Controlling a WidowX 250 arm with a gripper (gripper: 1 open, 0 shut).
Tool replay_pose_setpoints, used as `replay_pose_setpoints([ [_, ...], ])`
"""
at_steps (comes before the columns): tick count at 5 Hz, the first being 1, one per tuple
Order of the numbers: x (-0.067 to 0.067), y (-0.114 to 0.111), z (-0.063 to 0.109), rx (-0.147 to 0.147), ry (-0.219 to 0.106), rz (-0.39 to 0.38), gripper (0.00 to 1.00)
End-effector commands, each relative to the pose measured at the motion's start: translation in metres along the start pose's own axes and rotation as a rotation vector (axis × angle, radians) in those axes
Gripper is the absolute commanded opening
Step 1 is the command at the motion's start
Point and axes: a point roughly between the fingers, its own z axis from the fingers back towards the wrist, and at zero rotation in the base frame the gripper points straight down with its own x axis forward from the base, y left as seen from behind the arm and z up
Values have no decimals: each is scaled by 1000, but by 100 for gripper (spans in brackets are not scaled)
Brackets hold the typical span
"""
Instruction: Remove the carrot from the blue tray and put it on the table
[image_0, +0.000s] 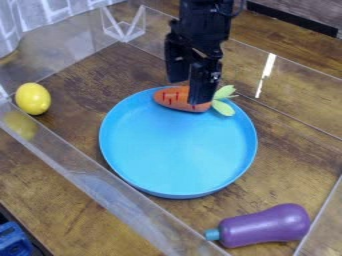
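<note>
While the pincer (190, 84) was held with its black jaws spread wide, nothing was seen to be gripped between them. It was positioned above the far part of the blue tray (178, 150), over the carrot (171, 97), and part of the carrot was covered by the nearer finger. Whether the carrot was being touched by that finger could not be told.

The carrot was still to be found inside the tray, laid on its side close to the far rim. Its orange body, marked with dark grooves, was pointed toward the left of the view, and its pale green leafy top (225, 101) was directed to the right, spread out by the rim.

The tray was set on the dark brown wood-grain table (67, 190), and the rest of its blue floor was left bare. Well apart from it, on the left of the view, a yellow lemon (32, 98) was placed beside the clear acrylic wall (107, 182), in which a faint yellow reflection could be seen. A purple eggplant (265, 226) was laid at the lower right, its green stem end turned toward the tray. At the lower left corner, a blue object (14, 241) was partly cut off by the picture's edge.
</note>
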Motion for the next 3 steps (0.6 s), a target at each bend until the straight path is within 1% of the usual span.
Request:
replay_pose_setpoints([
  [1,16,16,17,44,-77,-120,100],
  [2,21,25,11,51,-84,-203,100],
  [3,27,38,6,52,-88,-218,100],
])
